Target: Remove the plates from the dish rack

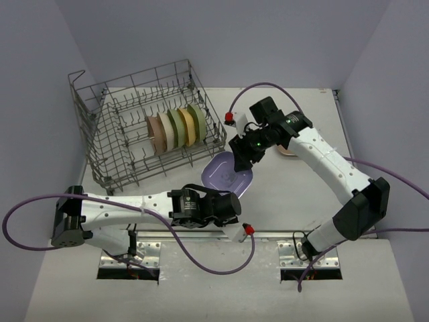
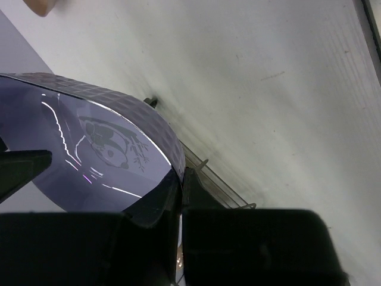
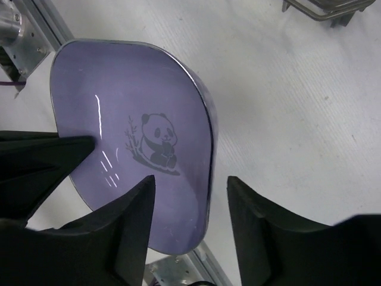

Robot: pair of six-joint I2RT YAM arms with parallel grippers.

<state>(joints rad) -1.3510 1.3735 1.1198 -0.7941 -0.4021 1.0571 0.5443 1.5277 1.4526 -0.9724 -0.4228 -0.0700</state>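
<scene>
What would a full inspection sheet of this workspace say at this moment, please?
Surface: white table, lightly scuffed.
Job's things: rack at far left holds a row of upright plates; lavender plate is held beside the rack; tan plate lies at right, partly hidden by the right arm.
Clutter: nothing seen.
Grippers: left gripper clamps the lavender plate's edge; right gripper is open, straddling another edge of it.
Cables: purple cables loop from both arms.
Surroundings: plain walls.
</scene>
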